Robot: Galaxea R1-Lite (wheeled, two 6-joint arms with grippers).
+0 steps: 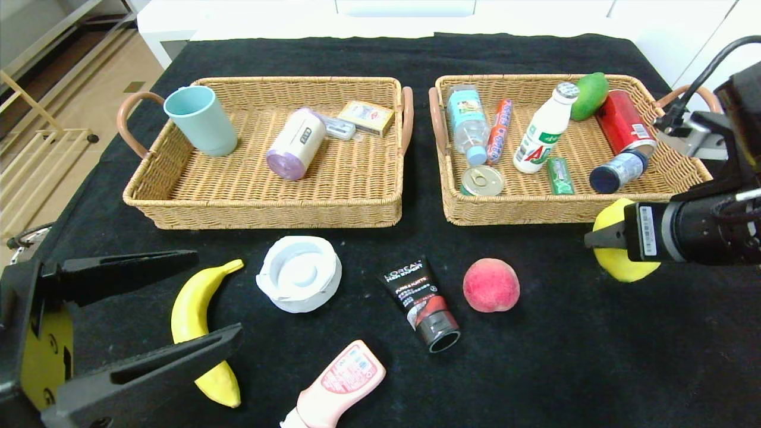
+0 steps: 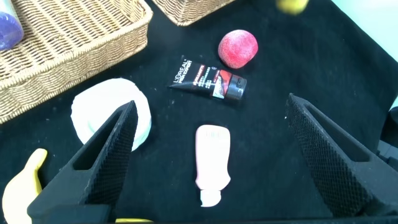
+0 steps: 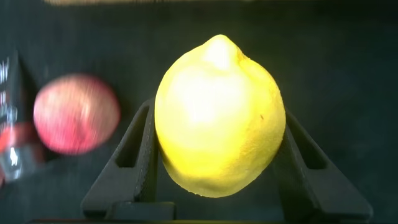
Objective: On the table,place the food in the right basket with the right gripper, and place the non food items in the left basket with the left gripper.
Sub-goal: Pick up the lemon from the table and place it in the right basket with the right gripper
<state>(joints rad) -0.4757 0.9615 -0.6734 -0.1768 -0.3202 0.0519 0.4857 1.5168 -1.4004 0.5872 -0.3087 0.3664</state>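
My right gripper (image 1: 600,239) is shut on a yellow lemon (image 1: 618,267) and holds it above the table, just in front of the right basket's (image 1: 571,211) near right corner. The lemon (image 3: 219,115) fills the right wrist view between the jaws. My left gripper (image 1: 220,297) is open and empty at the front left, above the banana. On the table lie a banana (image 1: 199,324), a white round container (image 1: 299,280), a black L'Oreal tube (image 1: 422,303), a peach (image 1: 491,285) and the pink bottle (image 1: 339,386).
The left basket (image 1: 261,211) holds a teal cup (image 1: 202,119), a white-purple canister (image 1: 296,144) and a small box (image 1: 367,116). The right basket holds bottles, a red can (image 1: 624,122), a tin (image 1: 481,180) and a green mango (image 1: 590,95).
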